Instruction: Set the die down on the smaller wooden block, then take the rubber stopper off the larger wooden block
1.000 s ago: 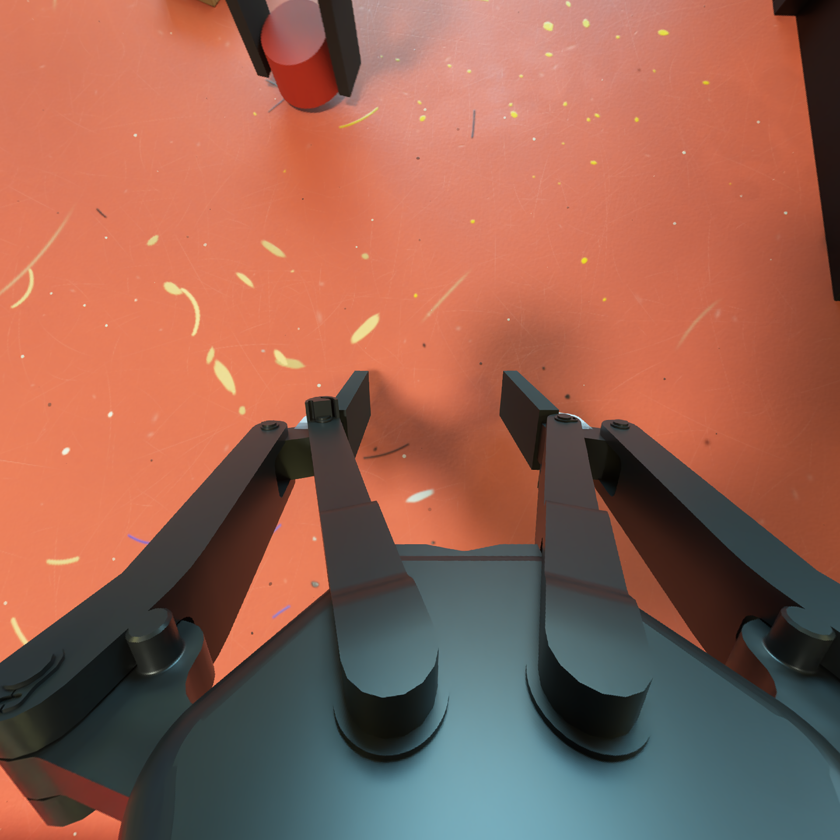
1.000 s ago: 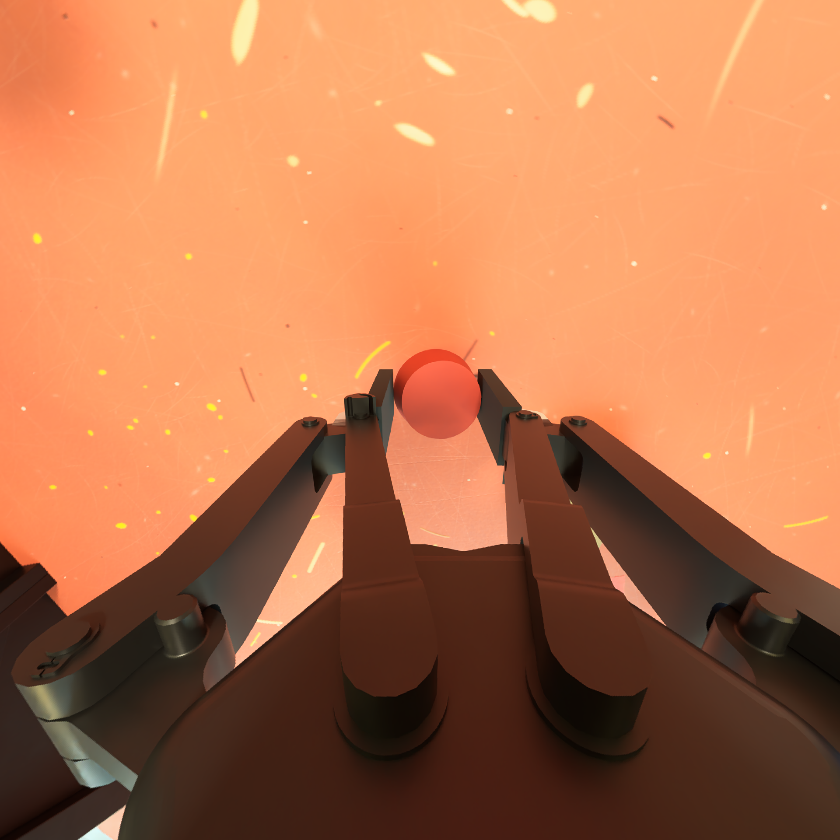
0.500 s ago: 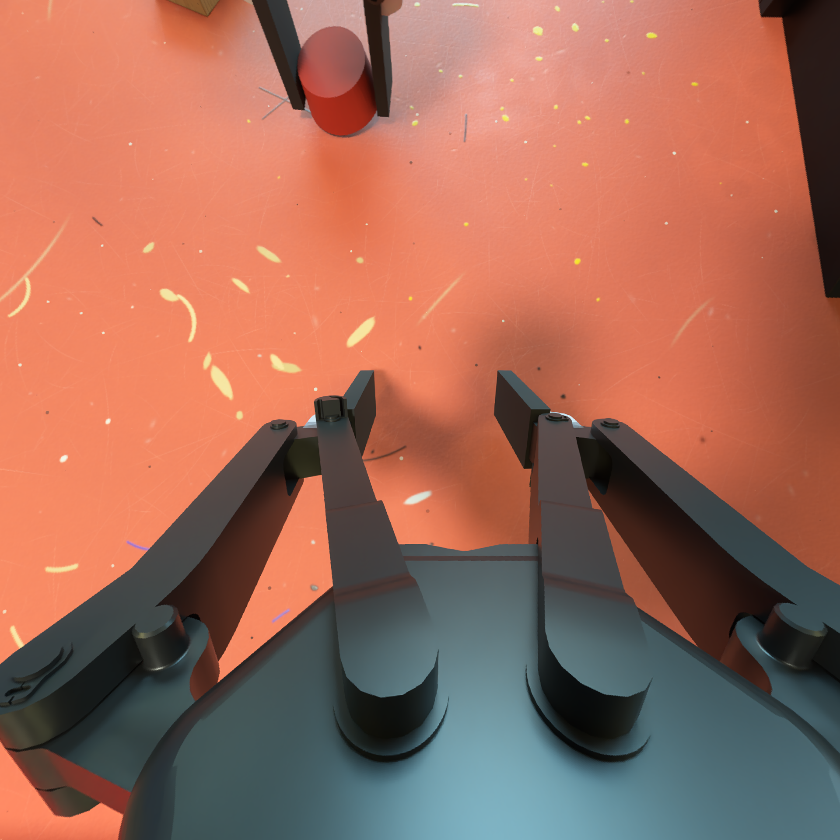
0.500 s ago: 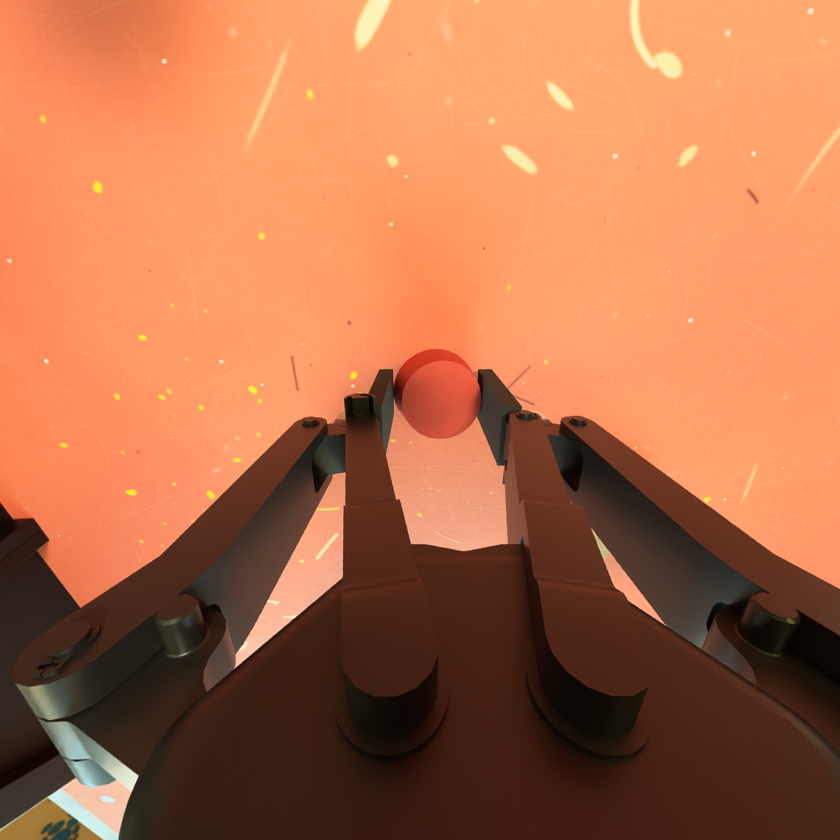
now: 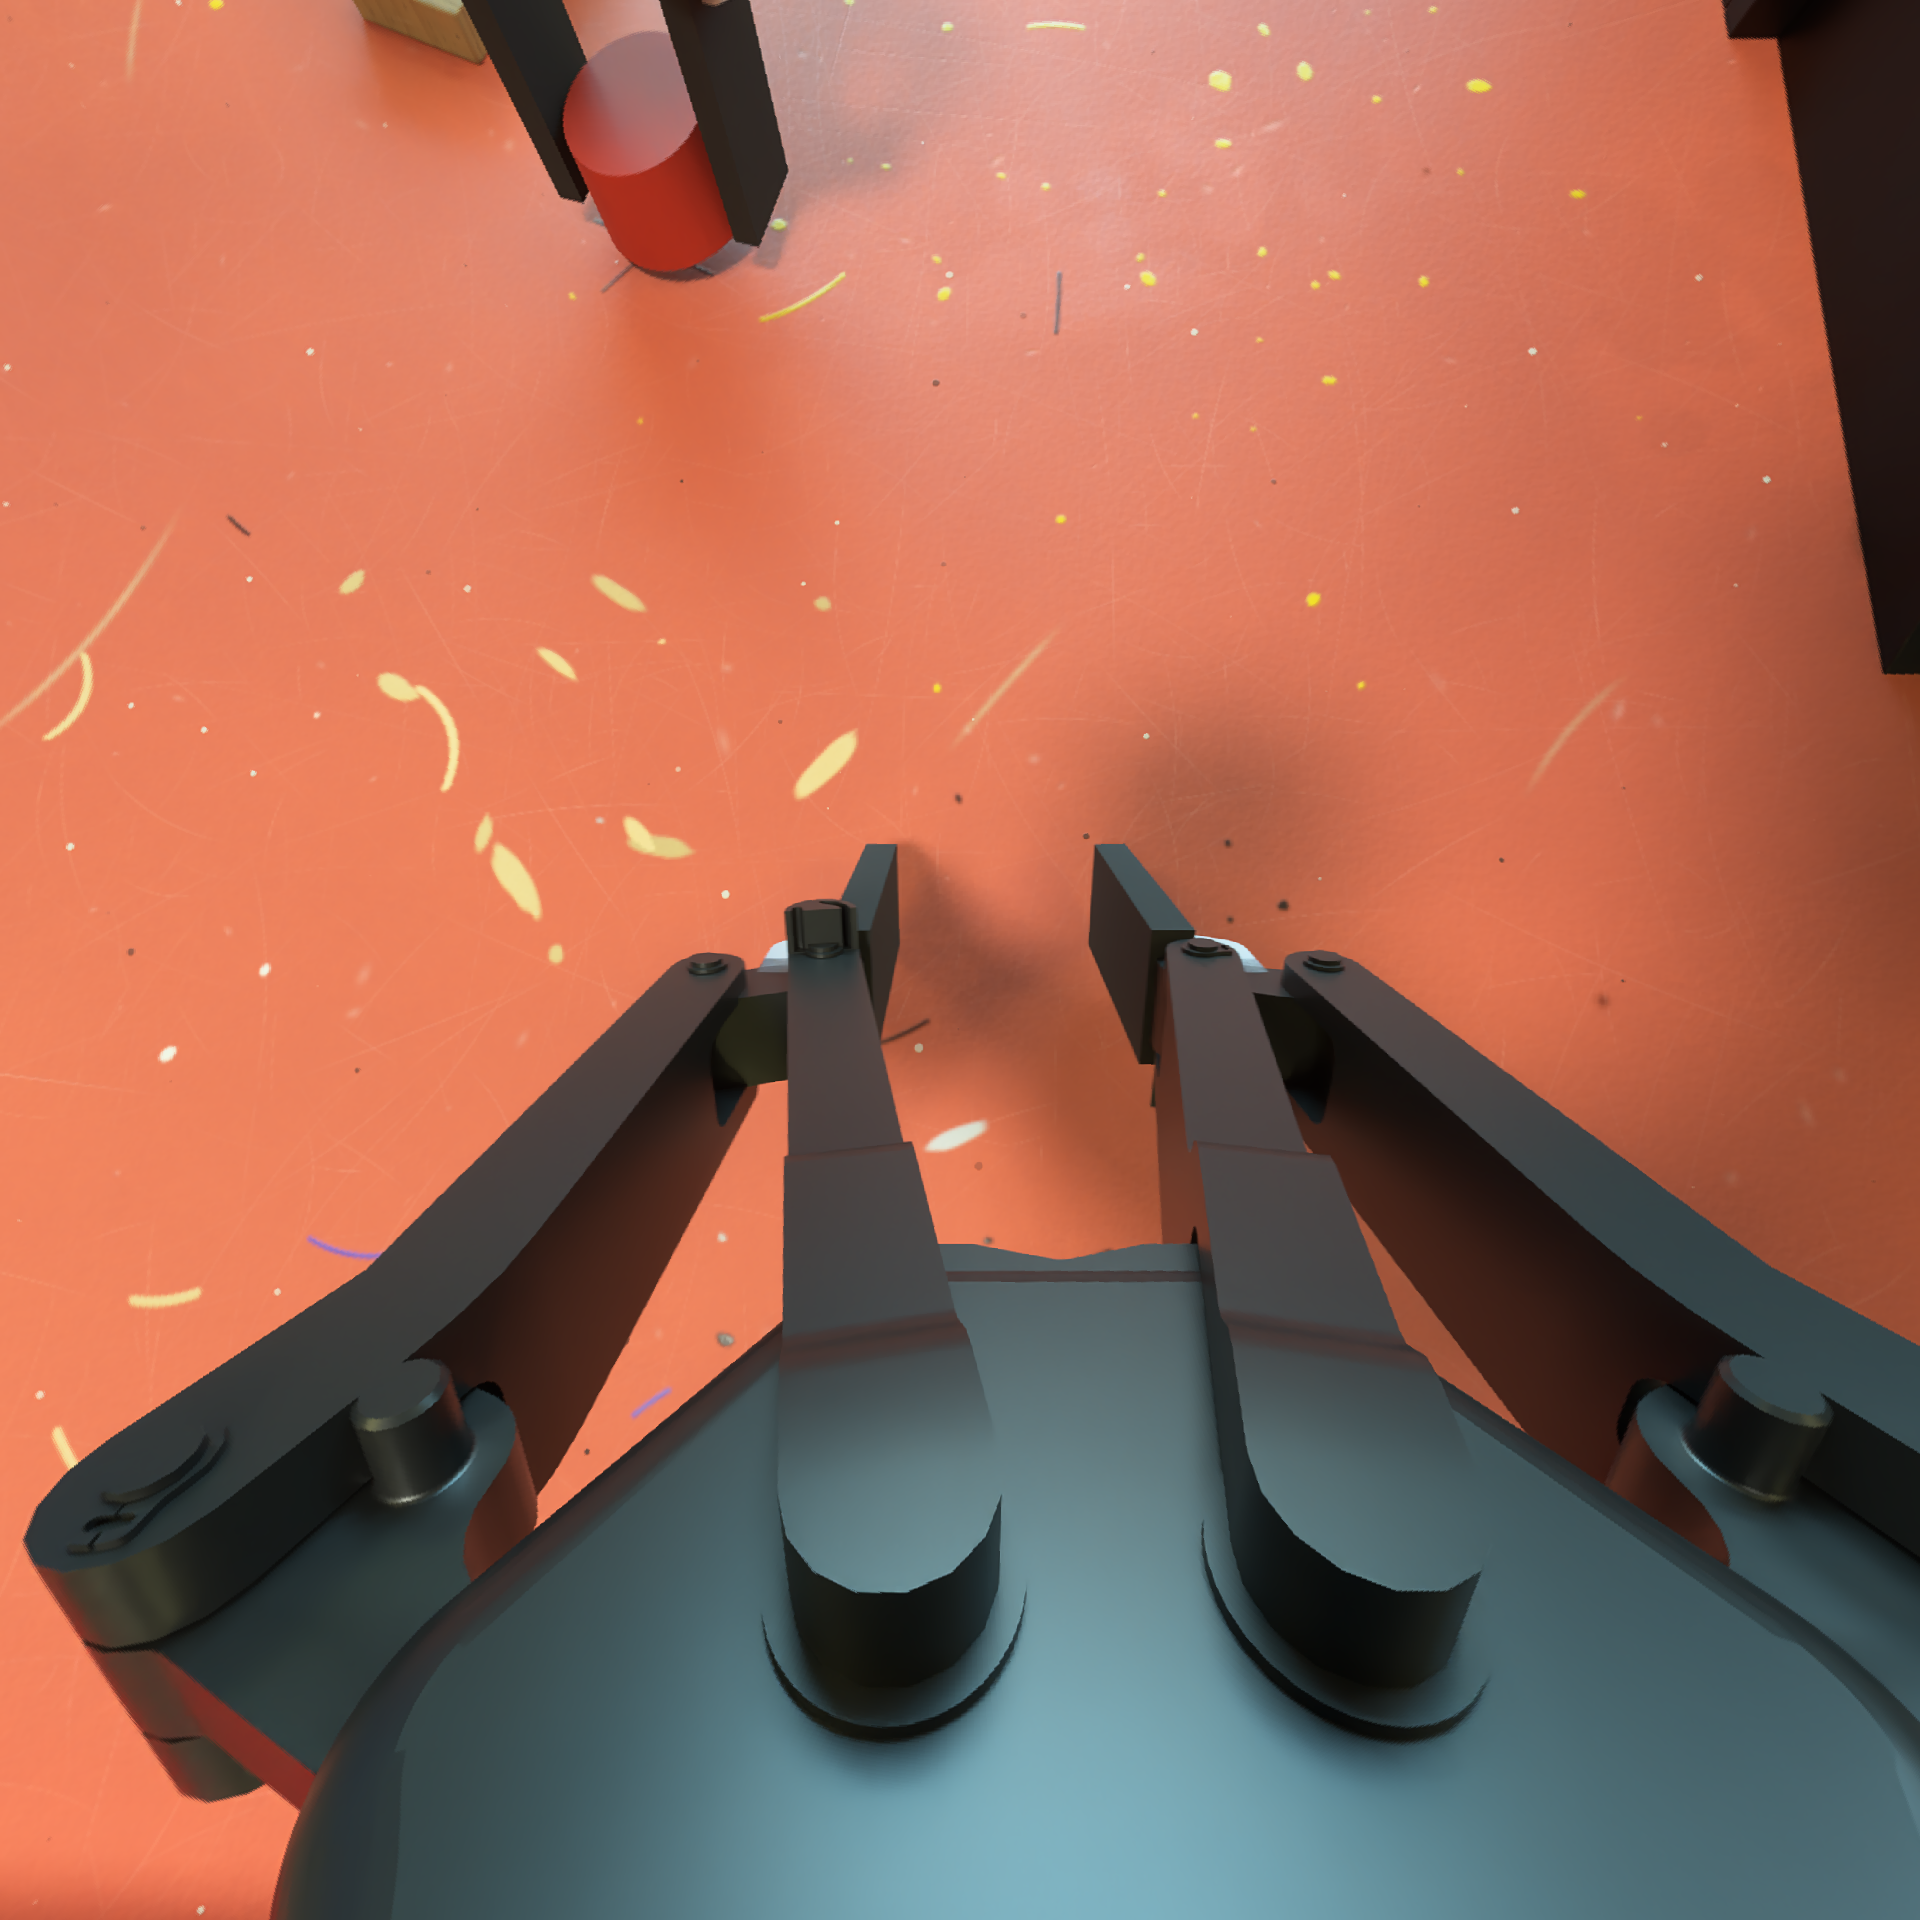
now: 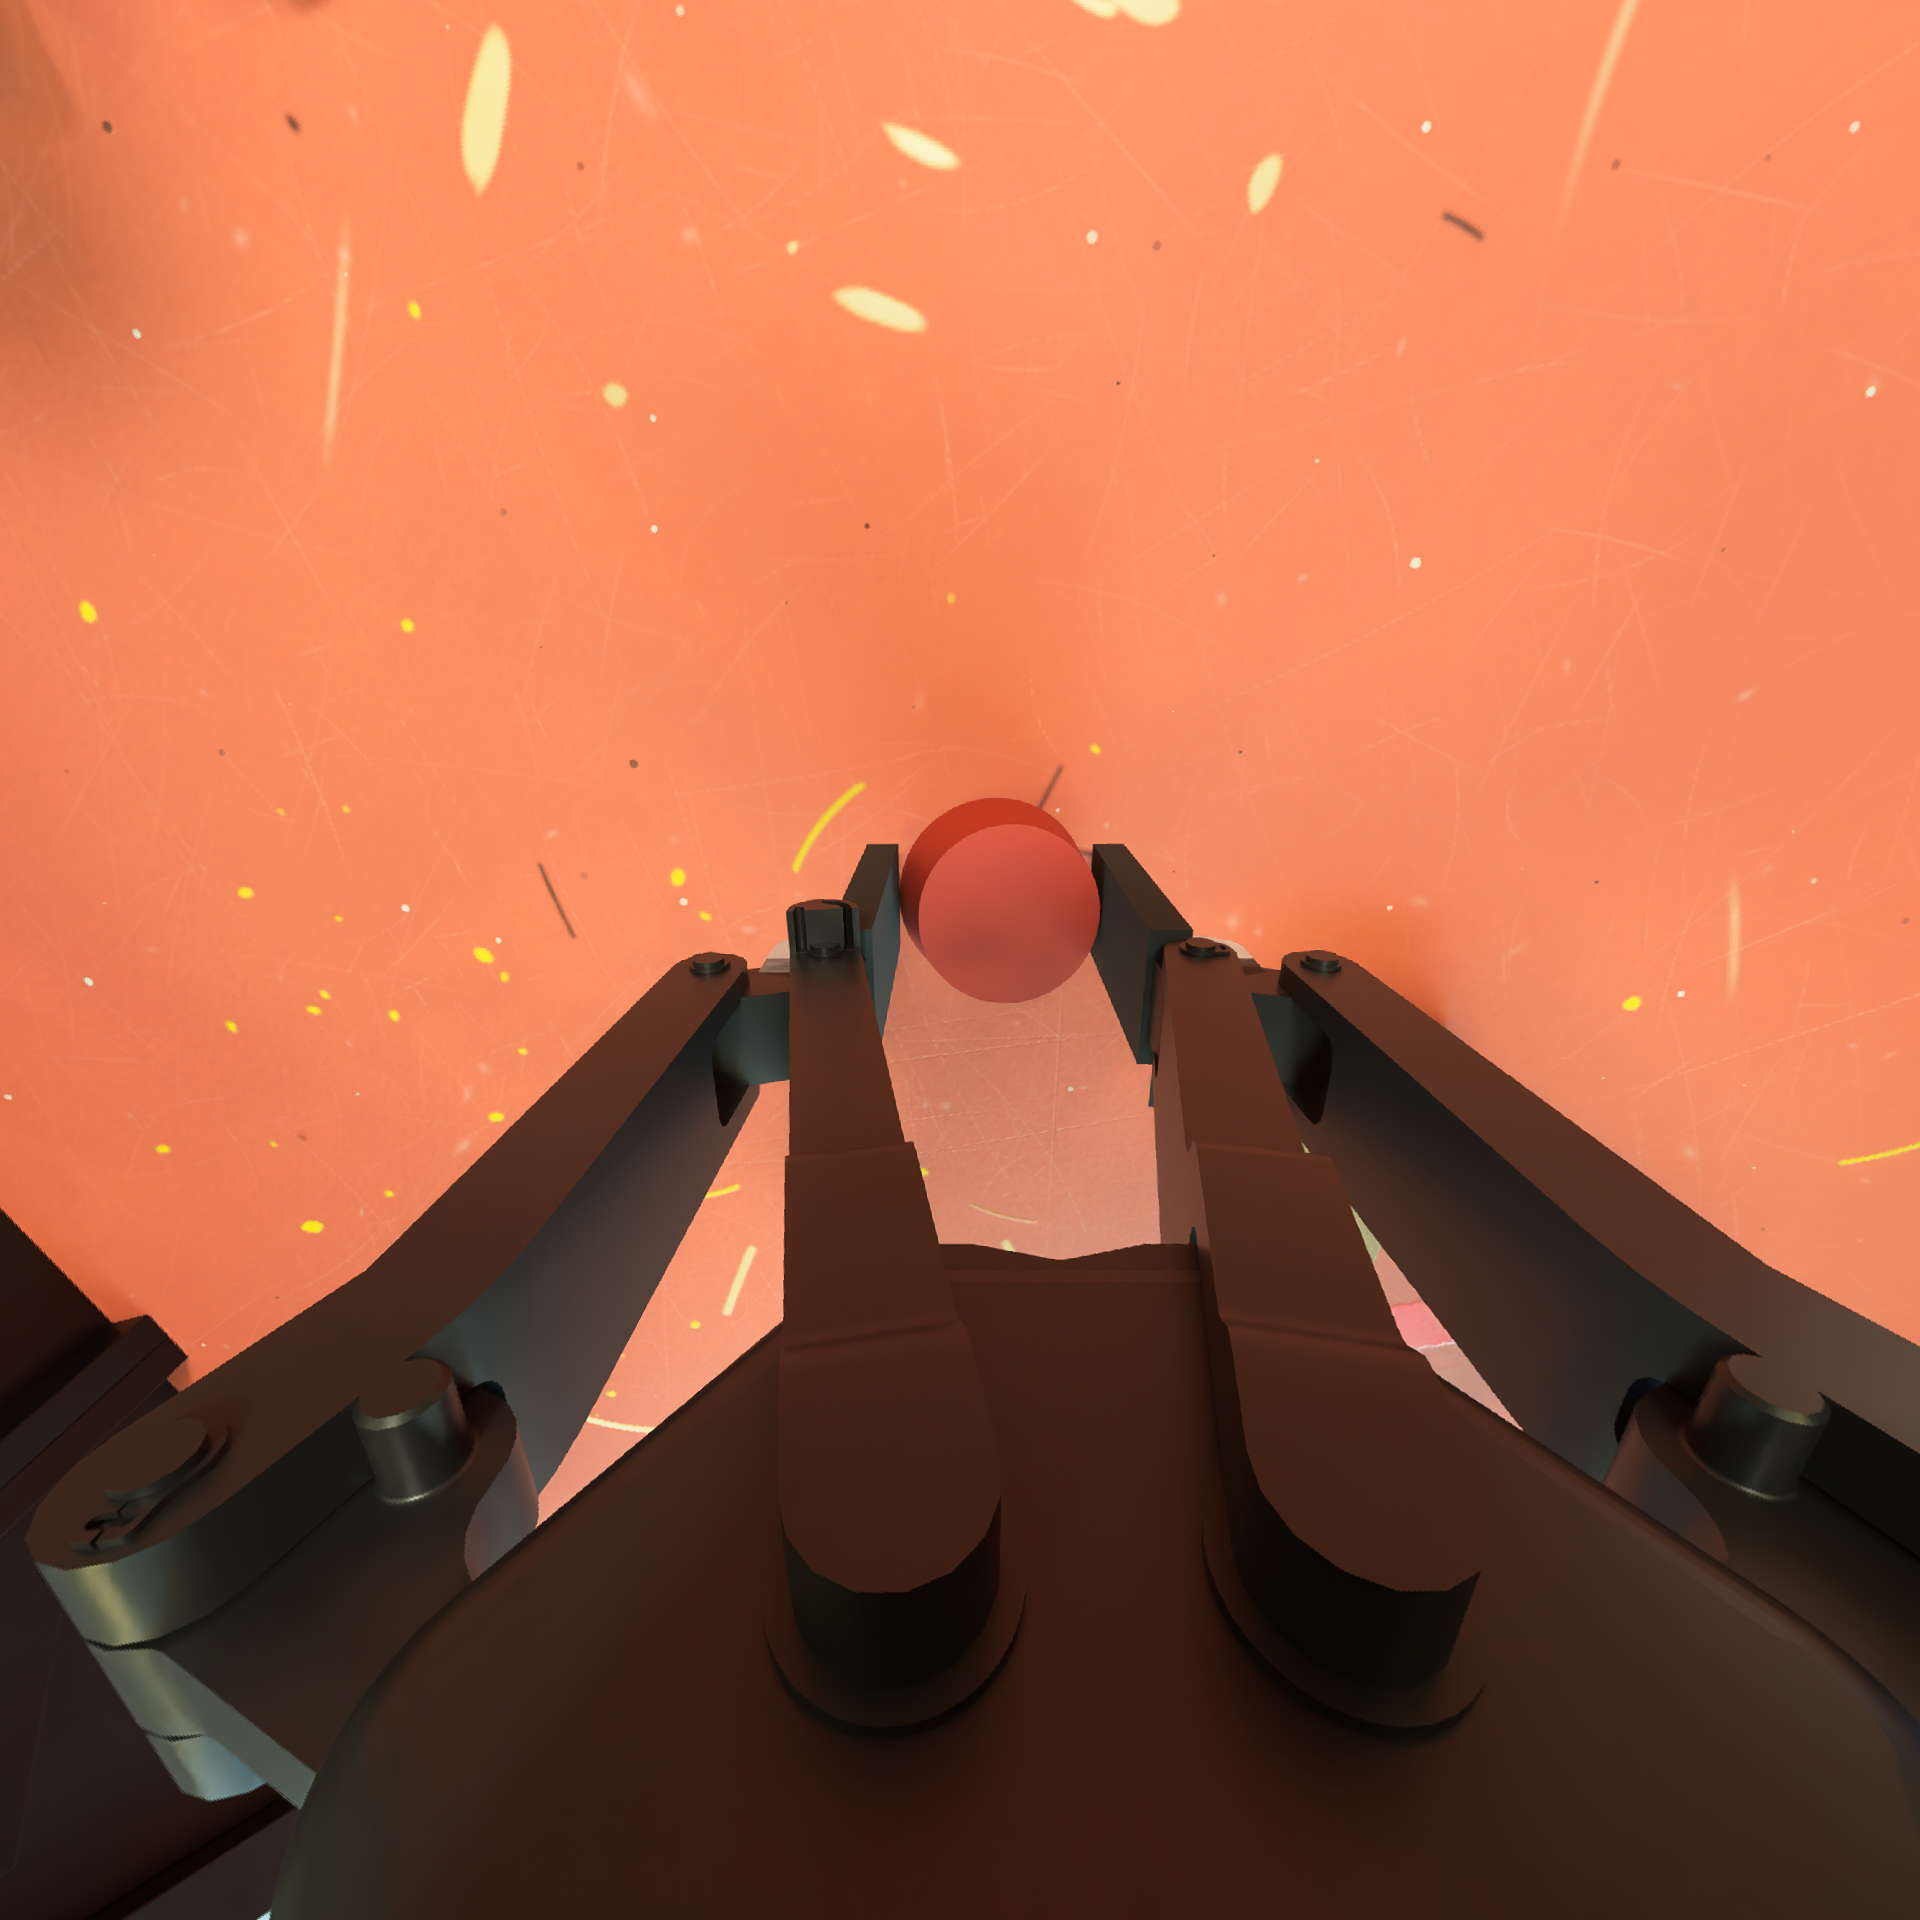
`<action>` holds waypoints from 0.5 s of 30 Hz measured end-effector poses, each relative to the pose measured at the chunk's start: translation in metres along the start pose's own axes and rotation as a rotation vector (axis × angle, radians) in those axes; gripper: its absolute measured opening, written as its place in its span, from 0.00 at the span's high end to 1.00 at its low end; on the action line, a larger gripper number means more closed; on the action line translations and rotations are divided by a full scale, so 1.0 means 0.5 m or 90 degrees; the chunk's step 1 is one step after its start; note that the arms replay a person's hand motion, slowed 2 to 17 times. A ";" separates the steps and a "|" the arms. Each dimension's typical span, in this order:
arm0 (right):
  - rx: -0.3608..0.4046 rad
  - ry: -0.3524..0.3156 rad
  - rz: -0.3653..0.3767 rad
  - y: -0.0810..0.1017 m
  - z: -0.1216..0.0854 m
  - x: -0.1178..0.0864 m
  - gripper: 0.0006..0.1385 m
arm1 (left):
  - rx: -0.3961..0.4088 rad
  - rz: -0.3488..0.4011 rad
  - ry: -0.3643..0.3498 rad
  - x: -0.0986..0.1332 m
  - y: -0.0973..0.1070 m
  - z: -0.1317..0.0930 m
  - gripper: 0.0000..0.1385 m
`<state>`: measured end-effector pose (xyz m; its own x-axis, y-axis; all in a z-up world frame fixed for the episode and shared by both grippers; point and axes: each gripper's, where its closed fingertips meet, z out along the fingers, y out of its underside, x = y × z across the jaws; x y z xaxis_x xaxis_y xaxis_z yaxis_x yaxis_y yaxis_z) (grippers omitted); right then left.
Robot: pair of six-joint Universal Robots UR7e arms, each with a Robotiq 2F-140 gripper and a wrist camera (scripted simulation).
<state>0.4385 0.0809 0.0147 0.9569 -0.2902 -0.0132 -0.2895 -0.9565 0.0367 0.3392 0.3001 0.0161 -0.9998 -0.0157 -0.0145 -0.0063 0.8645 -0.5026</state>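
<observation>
Shifted a little since half a second ago, the right arm's catch now shows higher and further left in the left wrist view, with more of a pale wooden block's corner (image 5: 421, 23) showing at the top edge just behind it. Under everything lies the speckled orange-red tabletop (image 5: 1351, 468). Over bare table the left black two-finger gripper (image 5: 992, 914) hangs spread with nothing between its pads. Across the table the right black two-finger gripper (image 6: 995, 902) pinches the red cylindrical rubber stopper (image 6: 1000, 902), one pad flat on each side, its round end face towards the camera, its base at or just above the tabletop.
</observation>
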 end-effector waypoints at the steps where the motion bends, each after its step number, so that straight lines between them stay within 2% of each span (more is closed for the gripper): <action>1: 0.000 0.001 -0.004 0.000 0.000 -0.002 0.65 | 0.001 0.003 0.000 0.001 0.000 -0.001 0.67; 9: -0.029 0.022 -0.075 0.009 0.002 -0.033 0.65 | 0.049 0.040 -0.002 0.011 -0.028 -0.012 0.77; 15: -0.038 0.026 -0.081 0.010 0.002 -0.038 0.65 | 0.025 0.033 0.011 0.018 -0.022 -0.012 0.95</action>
<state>0.4190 0.0815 0.0141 0.9862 -0.1642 0.0191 -0.1653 -0.9815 0.0968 0.3302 0.2937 0.0266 -0.9989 0.0378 -0.0268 0.0463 0.8436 -0.5349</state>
